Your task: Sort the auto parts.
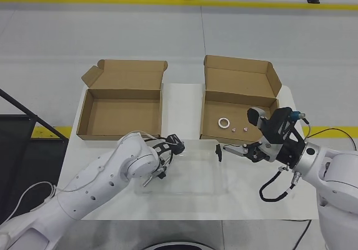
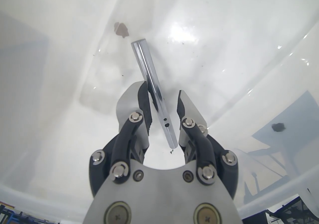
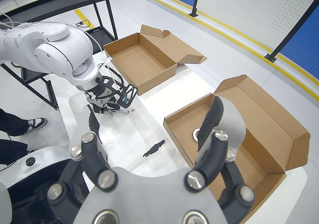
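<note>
Chrome rod (image 2: 144,60), slim and shiny, lies on the floor of the clear plastic bin (image 1: 194,182) at the bin's left end. The left gripper (image 2: 162,87) is above the rod, which shows between its jaws. The jaws are spread: neither black pad touches the rod, so nothing is pinched. One end of the rod shows past the fingertips, and the other end, with two small holes, shows between the jaws. A small brown fleck (image 2: 121,30) shows just beyond the rod's far end; on the bin floor or under it, cannot tell. The bin sits on the white counter (image 1: 182,100), in front of two open cardboard boxes. The left box (image 1: 121,117) is behind the bin's left end with its lid flap folded back. The right box (image 1: 241,87) is behind the bin's right end, lid flap folded back. Inside the right box, near its front wall, lie a metal ring (image 1: 225,122) and two small parts (image 1: 234,129) side by side just right of the ring. The right gripper (image 3: 154,105) hangs above the bin's right end, at the front of the right box. Its jaws are wide apart and hold nothing, one over the bin and one over the box near the ring. A black jagged strip (image 3: 154,148) lies at the bin's right end close to the right box; inside or on the rim, cannot tell.
</note>
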You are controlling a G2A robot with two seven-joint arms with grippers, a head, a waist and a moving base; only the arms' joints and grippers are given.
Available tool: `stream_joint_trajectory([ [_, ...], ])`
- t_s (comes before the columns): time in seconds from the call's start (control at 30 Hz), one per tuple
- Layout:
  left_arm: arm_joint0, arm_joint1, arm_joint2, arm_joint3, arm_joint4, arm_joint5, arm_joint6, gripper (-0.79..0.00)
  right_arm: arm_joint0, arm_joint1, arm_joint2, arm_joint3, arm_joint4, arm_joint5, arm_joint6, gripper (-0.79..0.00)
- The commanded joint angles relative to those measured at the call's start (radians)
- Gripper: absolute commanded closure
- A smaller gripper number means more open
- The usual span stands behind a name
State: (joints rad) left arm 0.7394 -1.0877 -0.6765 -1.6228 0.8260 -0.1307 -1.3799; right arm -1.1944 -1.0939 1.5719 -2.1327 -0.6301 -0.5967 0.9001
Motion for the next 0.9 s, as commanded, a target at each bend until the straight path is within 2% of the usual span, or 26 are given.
stream_joint_trajectory([
  [0.0,0.000,-0.002,-0.001,0.006,-0.003,-0.001,0.003,-0.314,0.000,0.000,0.000,0.000,0.000,0.000,0.000,-0.785],
  [0.43,0.001,-0.016,0.007,0.031,0.011,0.011,-0.006,-0.268,0.000,0.000,0.000,0.000,0.000,0.000,0.000,-0.785],
  [0.57,0.002,-0.020,0.008,0.038,0.013,0.008,-0.007,-0.203,0.000,0.000,0.000,0.000,0.000,0.000,0.000,-0.785],
  [0.7,0.002,-0.022,0.005,0.039,0.016,0.007,-0.008,-0.012,0.000,0.000,0.000,0.000,0.000,0.000,0.000,-0.785],
  [0.87,0.007,-0.020,-0.018,0.019,0.007,0.005,-0.004,0.000,0.000,0.000,0.000,0.000,0.000,0.000,0.000,-0.785],
])
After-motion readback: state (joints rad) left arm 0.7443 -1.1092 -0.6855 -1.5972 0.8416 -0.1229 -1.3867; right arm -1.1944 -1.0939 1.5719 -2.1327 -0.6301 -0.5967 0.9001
